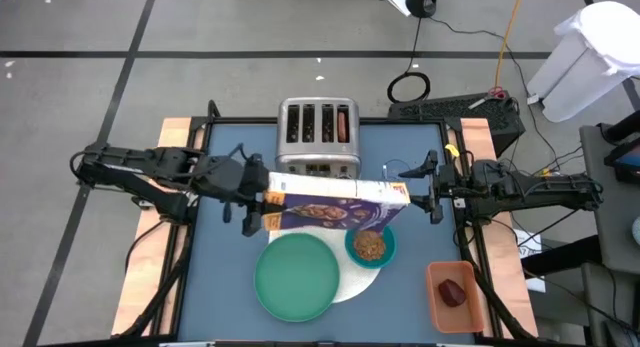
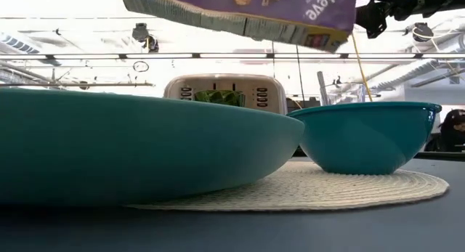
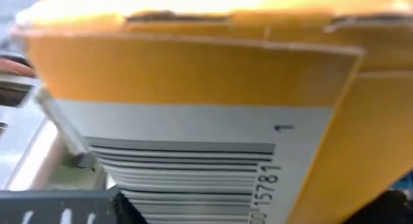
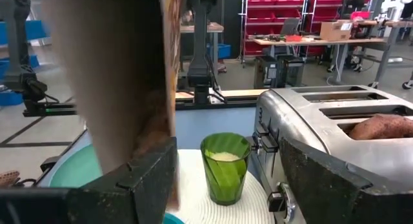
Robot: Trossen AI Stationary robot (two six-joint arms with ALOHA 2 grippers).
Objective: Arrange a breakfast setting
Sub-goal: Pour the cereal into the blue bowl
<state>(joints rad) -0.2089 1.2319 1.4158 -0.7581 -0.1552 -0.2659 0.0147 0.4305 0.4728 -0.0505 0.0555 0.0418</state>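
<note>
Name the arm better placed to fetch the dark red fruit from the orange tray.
Right. The dark red fruit lies in the orange tray on the right arm's side, just below the right pincer. The left pincer grips the purple cereal box across the table.

toaster behind cereal box | box above bowl | plate left of bowl | both on mat
</note>
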